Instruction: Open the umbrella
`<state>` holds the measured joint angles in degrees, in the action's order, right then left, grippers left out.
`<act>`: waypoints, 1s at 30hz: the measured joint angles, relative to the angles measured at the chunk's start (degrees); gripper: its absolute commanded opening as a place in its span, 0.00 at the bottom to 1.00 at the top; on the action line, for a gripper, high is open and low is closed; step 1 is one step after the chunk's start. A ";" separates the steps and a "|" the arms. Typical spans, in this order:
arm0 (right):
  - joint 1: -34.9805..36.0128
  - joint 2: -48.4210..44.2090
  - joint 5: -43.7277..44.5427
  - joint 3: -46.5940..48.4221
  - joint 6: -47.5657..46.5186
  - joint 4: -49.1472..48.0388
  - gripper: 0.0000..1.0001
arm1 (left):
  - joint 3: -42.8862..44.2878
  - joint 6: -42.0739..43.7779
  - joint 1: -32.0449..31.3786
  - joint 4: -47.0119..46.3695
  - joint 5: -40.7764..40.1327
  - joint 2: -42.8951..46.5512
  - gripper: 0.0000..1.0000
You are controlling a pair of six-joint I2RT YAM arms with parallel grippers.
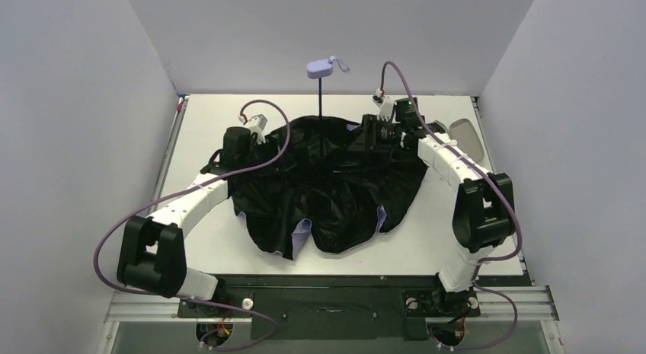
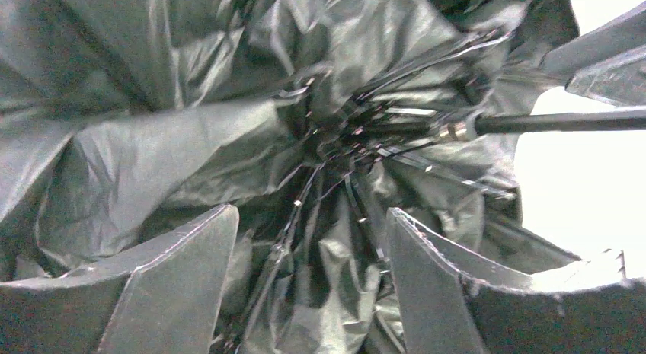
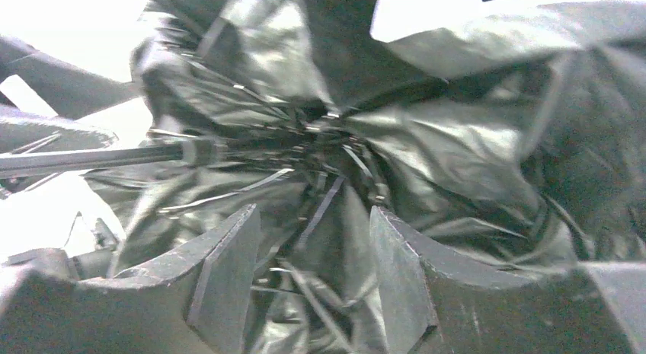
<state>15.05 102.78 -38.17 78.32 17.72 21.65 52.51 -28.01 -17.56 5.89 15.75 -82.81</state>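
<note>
Umbrella (image 1: 327,186) handle (image 1: 321,68) only overhead; ribs (image 2: 335,141), perhaps unlatched, at wrists.

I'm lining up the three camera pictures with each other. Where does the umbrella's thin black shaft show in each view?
Top external: the shaft stands upright at top centre, rising from the black canopy to the lavender handle.
Left wrist: it runs level from the right edge to the rib hub, upper right.
Right wrist: it runs level from the left edge, mid-height.
Shared landmark: the hub where the ribs meet.
</note>
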 measured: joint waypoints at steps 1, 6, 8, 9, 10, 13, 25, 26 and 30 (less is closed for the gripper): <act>0.35 -1.38 -1.05 0.42 1.25 -0.37 0.49 | 0.50 -0.07 0.20 -0.20 0.39 0.61 0.71; 3.30 -2.86 -4.22 1.46 6.19 -3.19 0.38 | 2.21 -2.91 0.72 -4.87 3.61 2.21 0.62; 4.26 -1.84 -5.03 1.44 7.98 -3.74 0.35 | 2.58 -5.09 0.39 -7.15 4.92 1.31 0.58; 4.81 -1.01 -5.44 1.44 8.98 -4.09 0.34 | 2.80 -6.05 0.24 -8.20 5.27 0.68 0.56; 5.25 -0.07 -5.81 1.31 10.08 -4.55 0.33 | 3.10 -7.39 -0.04 -9.60 5.57 -0.52 0.53; 5.66 2.34 -6.36 0.11 12.33 -5.62 0.32 | 3.58 -11.32 -0.81 -13.38 5.92 -4.76 0.45; 6.49 4.90 -12.04 -4.46 14.45 -6.38 0.36 | 3.80 -20.63 -2.75 -24.37 7.52 -15.96 0.35; 6.56 5.66 -12.37 -4.42 13.57 -5.81 0.36 | 3.80 -21.14 -2.95 -25.27 7.50 -16.70 0.34; 6.80 11.04 -12.98 -3.85 7.93 -0.52 0.36 | 3.80 -22.69 -2.93 -27.63 7.45 -20.31 0.35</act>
<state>21.85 113.82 -51.16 74.48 25.65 21.12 56.31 -50.70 -20.49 -21.74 23.20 -103.11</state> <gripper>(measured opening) 0.358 0.346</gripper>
